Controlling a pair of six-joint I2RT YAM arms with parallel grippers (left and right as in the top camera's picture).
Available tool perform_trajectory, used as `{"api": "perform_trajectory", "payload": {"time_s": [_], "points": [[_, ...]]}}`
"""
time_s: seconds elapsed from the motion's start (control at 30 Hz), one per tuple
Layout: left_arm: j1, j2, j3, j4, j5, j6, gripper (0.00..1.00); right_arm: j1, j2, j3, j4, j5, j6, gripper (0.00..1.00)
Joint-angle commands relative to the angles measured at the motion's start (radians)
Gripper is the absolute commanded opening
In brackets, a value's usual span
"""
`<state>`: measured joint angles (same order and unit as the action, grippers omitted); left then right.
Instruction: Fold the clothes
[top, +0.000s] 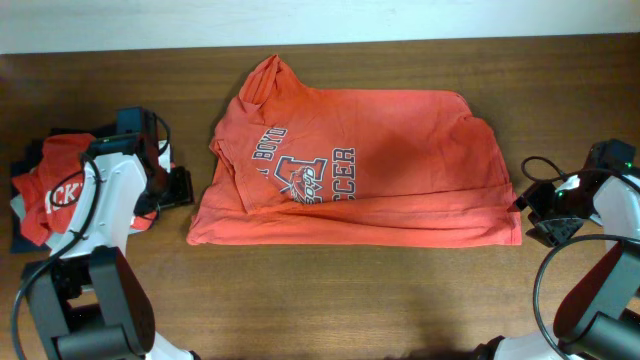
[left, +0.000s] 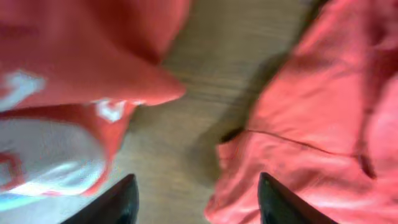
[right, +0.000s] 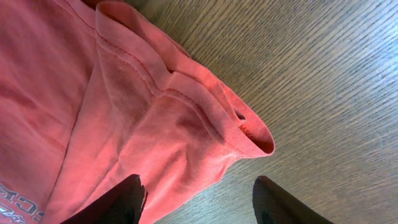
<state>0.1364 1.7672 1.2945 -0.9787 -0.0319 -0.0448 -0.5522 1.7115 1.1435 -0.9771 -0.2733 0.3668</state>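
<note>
The orange-red T-shirt (top: 380, 170) lies partly folded at the frame's centre, with the left gripper (top: 180, 187) and right gripper (top: 530, 205) flanking its side edges, fingers apart and empty (seemingly poised for another fold).

It looked like a robot lab.
The left robot arm (top: 110, 195) and the right robot arm (top: 615, 205) stood at a brown wooden table (top: 330, 290), with an orange-red shirt (top: 400, 150) and a pile of folded clothes (top: 45, 185) on it.
</note>
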Motion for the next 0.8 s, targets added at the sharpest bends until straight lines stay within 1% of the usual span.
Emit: {"api": "perform_trajectory", "payload": {"time_s": [0.0,0.07,0.13,0.2,0.23,0.33,0.4,0.5,0.6,0.63,0.67,0.7,0.77], "points": [[-0.055,-0.027,0.015,0.001,0.174,0.130,0.57,-0.005,-0.015,0.013,-0.003,0.016,0.005,0.62],[-0.126,-0.019,0.014,0.003,0.170,0.153,0.57,-0.005,-0.015,0.013,-0.003,0.016,0.005,0.62],[-0.194,0.005,0.014,0.011,0.162,0.152,0.54,-0.005,-0.015,0.013,-0.004,0.016,0.005,0.62],[-0.261,0.054,0.014,0.024,0.140,0.146,0.55,-0.005,-0.015,0.013,-0.008,0.016,0.005,0.62],[-0.275,0.072,0.014,0.025,0.141,0.143,0.58,-0.005,-0.015,0.013,-0.011,0.016,0.005,0.62],[-0.329,0.162,0.014,0.031,0.144,0.145,0.58,-0.005,-0.015,0.013,-0.013,0.017,-0.003,0.62],[-0.354,0.190,0.014,0.053,0.137,0.198,0.57,-0.005,-0.015,0.013,-0.012,0.016,-0.003,0.62],[-0.374,0.207,0.014,0.083,0.117,0.200,0.57,-0.005,-0.015,0.013,-0.014,0.017,-0.003,0.62],[-0.377,0.208,0.014,0.112,0.111,0.200,0.48,-0.005,-0.015,0.013,-0.015,0.017,-0.014,0.62],[-0.377,0.208,0.014,0.114,0.111,0.200,0.37,-0.005,-0.015,0.013,-0.015,0.017,-0.015,0.62],[-0.377,0.208,0.014,0.113,0.114,0.200,0.24,-0.005,-0.015,0.013,-0.015,0.016,-0.014,0.62],[-0.377,0.208,0.015,0.111,0.114,0.200,0.20,-0.005,-0.015,0.013,-0.015,0.017,-0.014,0.62],[-0.379,0.208,0.017,0.106,0.114,0.200,0.03,-0.005,-0.015,0.013,-0.014,0.017,-0.014,0.62]]}}
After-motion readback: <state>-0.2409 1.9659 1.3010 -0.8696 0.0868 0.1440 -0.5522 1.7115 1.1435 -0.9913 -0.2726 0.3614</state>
